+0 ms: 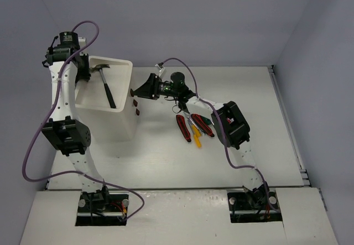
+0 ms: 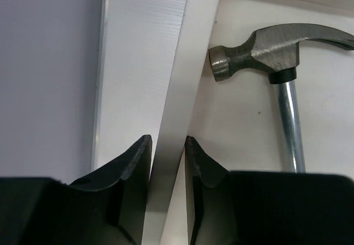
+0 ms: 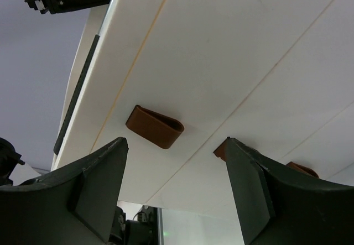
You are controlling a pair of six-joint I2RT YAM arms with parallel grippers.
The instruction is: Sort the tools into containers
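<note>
The white cabinet (image 1: 119,124) stands at the left of the surface (image 1: 166,156), and its shallow top tray (image 1: 126,63) holds one tool, the hammer (image 1: 107,88). It lies flat, with its steel head (image 2: 265,51) toward the tray's left rim (image 2: 182,84) and its black handle running toward the near side. The left arm (image 1: 65,90) reaches over that rim. In the left wrist view its jaws stand one on each side of the rim, very close to it. Whether they are already pinching it cannot be told. The hammer head lies inside the tray, just beyond the inner jaw and apart from it. The right arm (image 1: 229,124) points at the cabinet's drawer front (image 3: 232,46) with its jaws released and spread wide. One dark-red handle (image 3: 155,126) sits ahead in the gap between them, touching neither. A second handle (image 3: 221,148) shows just beside the right-hand jaw. The other tools lie in a cluster on the surface to the right of the cabinet, among them the red-handled pliers (image 1: 183,127) and a yellow-handled screwdriver (image 1: 196,137). The right arm passes over part of this cluster and hides some of it.
</note>
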